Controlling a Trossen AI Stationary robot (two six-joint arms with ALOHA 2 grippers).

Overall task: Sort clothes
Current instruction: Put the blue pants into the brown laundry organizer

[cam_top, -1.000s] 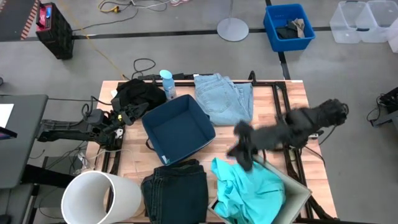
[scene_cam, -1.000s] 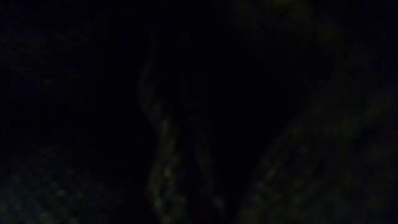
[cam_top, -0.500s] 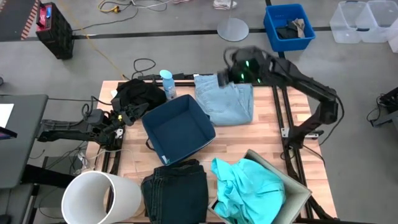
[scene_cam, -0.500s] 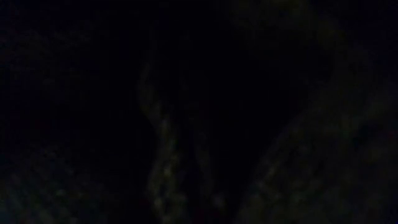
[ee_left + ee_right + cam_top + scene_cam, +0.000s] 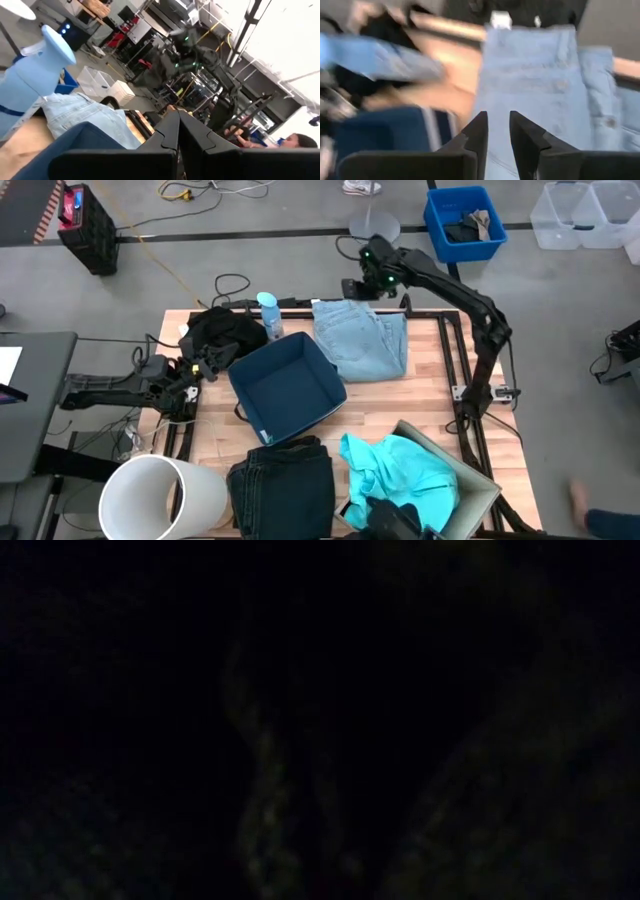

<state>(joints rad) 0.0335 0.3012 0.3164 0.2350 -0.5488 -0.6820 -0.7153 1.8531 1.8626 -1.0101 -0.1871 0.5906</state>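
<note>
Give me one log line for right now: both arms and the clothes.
left gripper: shut, idle beside black garment | right gripper: open, empty, above far edge of pale blue jeans | turquoise top: in grey bin

I see a wooden table [image 5: 430, 395]. On it lie pale jeans [image 5: 360, 337] at the far side, a black garment [image 5: 222, 332] at the far left, a navy bin [image 5: 287, 388] in the middle, dark jeans [image 5: 281, 485] at the near edge, and a grey tray [image 5: 480, 488] with a turquoise top [image 5: 400, 480]. A spray bottle [image 5: 269, 314] stands beside the black garment.
</note>
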